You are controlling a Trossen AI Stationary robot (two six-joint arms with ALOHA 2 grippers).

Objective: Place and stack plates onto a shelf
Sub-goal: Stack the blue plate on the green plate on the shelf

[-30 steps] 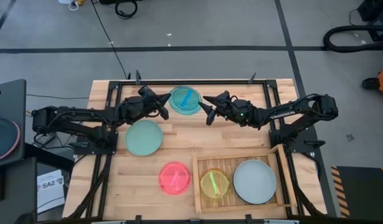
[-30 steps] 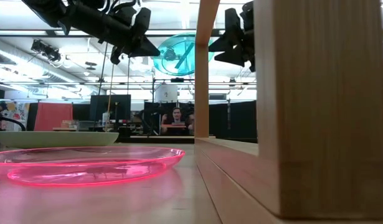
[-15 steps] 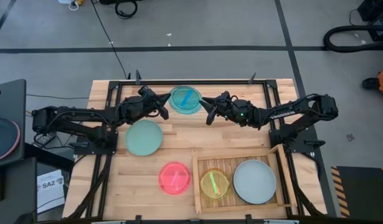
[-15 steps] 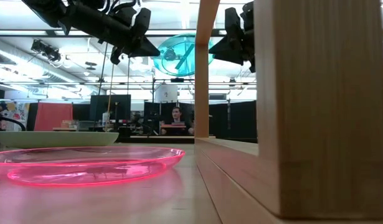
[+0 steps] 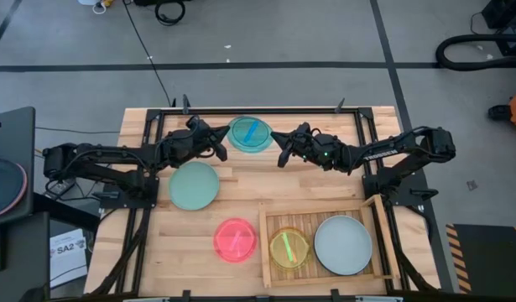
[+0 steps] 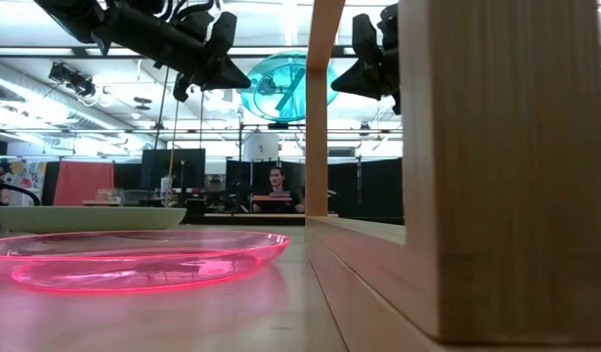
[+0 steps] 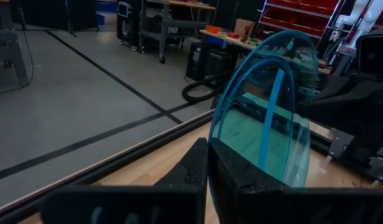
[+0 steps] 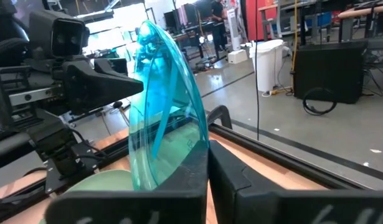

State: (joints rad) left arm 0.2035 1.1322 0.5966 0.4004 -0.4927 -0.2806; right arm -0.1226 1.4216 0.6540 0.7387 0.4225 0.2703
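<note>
Nearly nothing has shifted since a second ago; from above we see only the right gripper edged slightly closer to the cyan plate, which the left gripper pinches at its rim, lifted over the far edge of the surface. The shelf already carries the yellow-green plate and a pale plate; the mint plate and pink plate lie outside it.

From the low view, we see the cyan plate hanging upright between both grippers.

In each wrist view, dark fingers close on its rim, so we judge both grippers hold it mid-handover. Next, the left must release before the right carries it to the shelf.
</note>
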